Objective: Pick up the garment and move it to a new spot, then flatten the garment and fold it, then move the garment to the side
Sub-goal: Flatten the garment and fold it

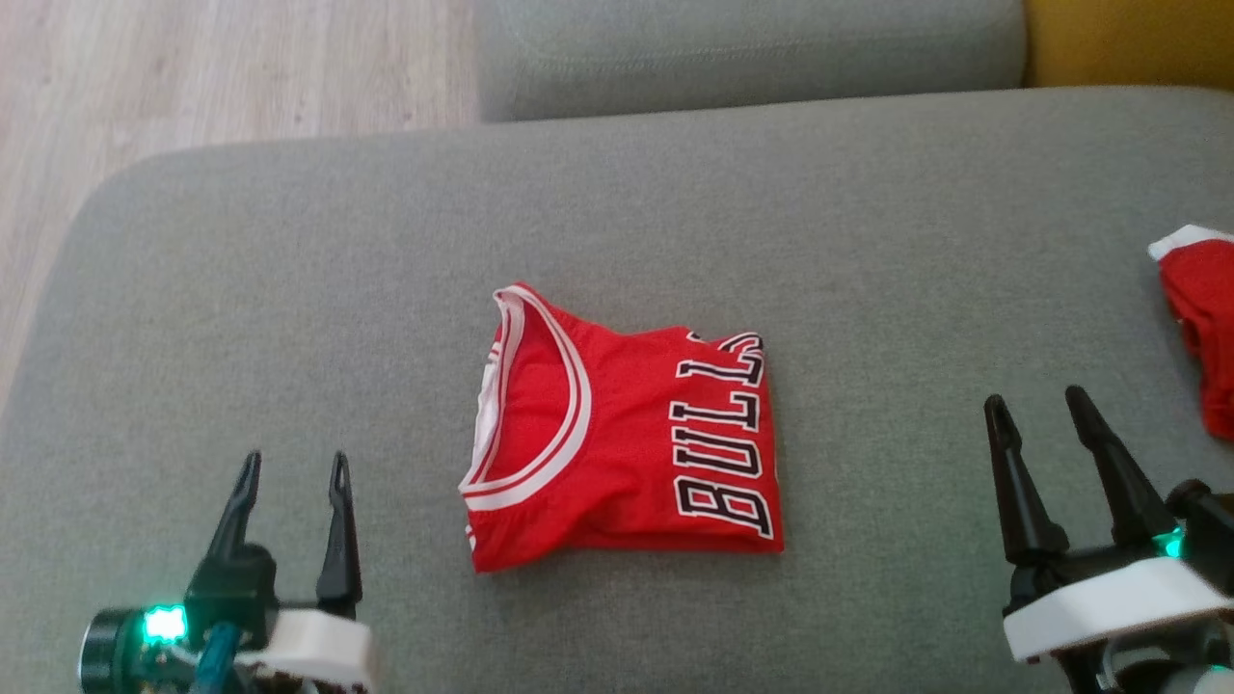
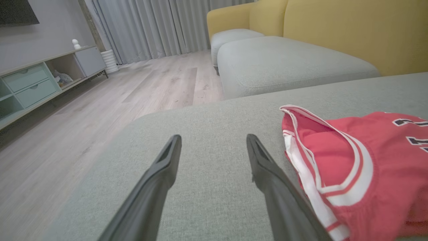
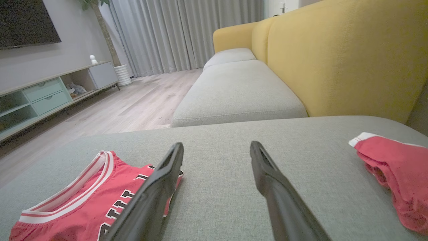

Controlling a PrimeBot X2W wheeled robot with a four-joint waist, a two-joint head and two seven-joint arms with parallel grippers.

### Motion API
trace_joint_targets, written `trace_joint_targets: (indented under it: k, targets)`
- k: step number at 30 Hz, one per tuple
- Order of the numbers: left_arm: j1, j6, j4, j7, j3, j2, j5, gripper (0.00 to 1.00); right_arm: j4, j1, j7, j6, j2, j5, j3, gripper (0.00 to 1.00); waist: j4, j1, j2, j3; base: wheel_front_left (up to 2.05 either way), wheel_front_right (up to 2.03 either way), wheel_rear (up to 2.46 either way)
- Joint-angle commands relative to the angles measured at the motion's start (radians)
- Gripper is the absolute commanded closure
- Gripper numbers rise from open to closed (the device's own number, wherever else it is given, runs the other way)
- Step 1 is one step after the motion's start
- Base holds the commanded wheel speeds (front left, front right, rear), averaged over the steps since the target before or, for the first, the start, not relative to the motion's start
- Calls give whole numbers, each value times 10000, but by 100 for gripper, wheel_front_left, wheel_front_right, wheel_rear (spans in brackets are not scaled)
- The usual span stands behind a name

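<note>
Left tool (image 1: 296,458) sits near-left of the jersey (image 1: 617,443). Its fingers are spread wide with nothing between them, and it is clear of the cloth. Right tool (image 1: 1033,397) sits near-right of the jersey and further off than the left one. Its fingers are also fully apart and hold nothing. Both tools point away from the robot over the grey cushion (image 1: 289,289). I can't tell whether the fingertips touch the cushion.

Jersey lies roughly mid-cushion between the two tools, about level with their tips. It is red and folded into a compact, roughly square block. The white-and-red trimmed neck opening is on its left side. Black "BULLS" lettering with a white outline runs sideways along its right edge. The near-left corner bulges a bit; the rest lies fairly flat.

Second red garment (image 1: 1205,328) with a white edge lies bunched, well right of the jersey at the cushion's right side.

Beyond the jersey is another grey cushion (image 1: 752,48). Wood floor (image 1: 193,67) is far-left of it and the yellow sofa back (image 1: 1128,39) far-right. Further out past the jersey, the wrist views show grey curtains (image 2: 150,26) and a low TV unit (image 2: 33,83).
</note>
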Motion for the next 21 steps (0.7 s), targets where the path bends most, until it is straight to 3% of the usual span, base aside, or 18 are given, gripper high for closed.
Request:
trace_joint_targets:
  k: [1,21]
  targets:
    - [-201,82,-335,12,361,356,-65,0,-422,-100,53,-7,-60,-91,228,0,-69,1,-1,-176,0,0,0]
    - [483,213,-407,296,172,469,-310,0,-540,301,446,-7,129,-249,255,0,-72,1,-1,-853,0,0,0]
